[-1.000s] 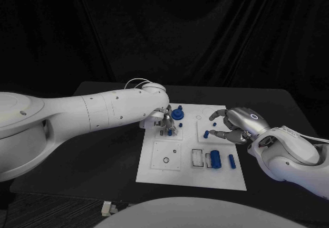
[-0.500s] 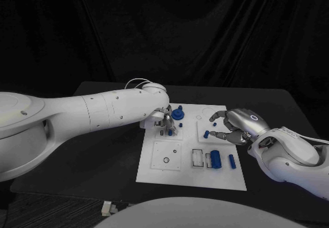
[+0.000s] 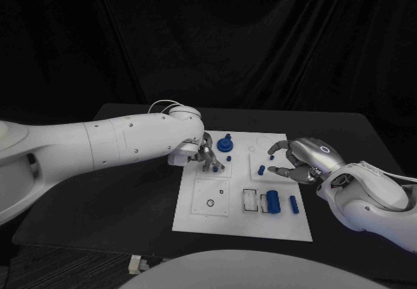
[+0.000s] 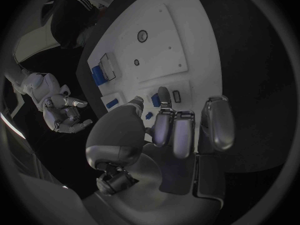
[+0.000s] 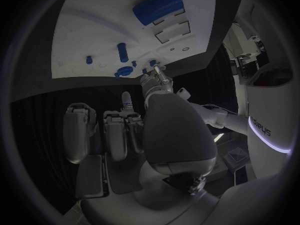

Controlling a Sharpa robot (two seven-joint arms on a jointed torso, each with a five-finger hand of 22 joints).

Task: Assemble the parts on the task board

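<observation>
On the black table (image 3: 130, 198) we see the white task board (image 3: 243, 223), where small blue parts (image 3: 273, 201) look light, hard and best pinched by their sides; our left hand (image 3: 208, 158) hovers over the board's far left part with nothing clearly held, and our right hand (image 3: 291, 162) curls by a blue peg (image 3: 261, 171), though we cannot tell if it holds it.

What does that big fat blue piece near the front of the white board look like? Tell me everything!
The big blue cylinder is a chunky, smooth, plastic-looking roll, lying flat on its side on the white task board, lengthwise toward the robot. It rests beside white rectangular slots, with a thinner blue bar lying apart on its other side. Neither hand touches it. The right wrist view shows its rounded body too.
</observation>
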